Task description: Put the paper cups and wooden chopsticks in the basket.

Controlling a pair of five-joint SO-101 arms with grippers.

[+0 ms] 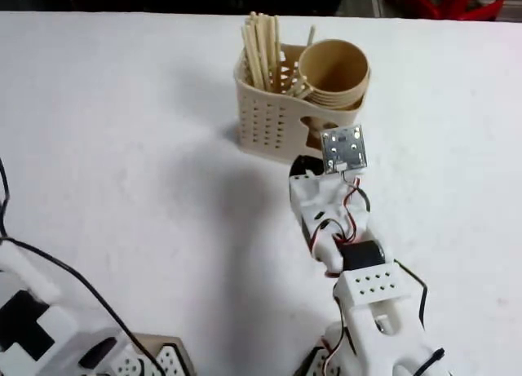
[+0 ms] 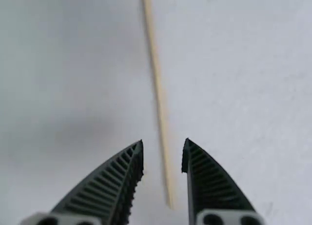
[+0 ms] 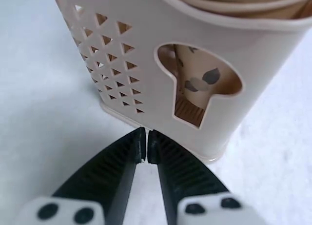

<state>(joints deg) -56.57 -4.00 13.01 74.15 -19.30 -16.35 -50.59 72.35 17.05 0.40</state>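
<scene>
A beige perforated basket [image 1: 267,125] stands at the back of the white table. Inside it sit stacked paper cups [image 1: 334,68] and a bundle of wooden chopsticks [image 1: 261,48] standing upright. My right gripper [image 3: 146,146] is shut and empty, its tips just in front of the basket's [image 3: 131,49] base, beside the keyhole cut-out where a cup [image 3: 195,83] shows. From above, that gripper [image 1: 305,165] lies at the basket's near side. One wooden chopstick [image 2: 156,78] lies flat on the table, and my left gripper [image 2: 163,154] hangs open over its near end, one finger on each side.
The left arm's base and cables [image 1: 49,327] sit at the near left corner. The right arm's body [image 1: 359,286] runs from the near edge toward the basket. White table [image 1: 122,148] stretches left of the basket.
</scene>
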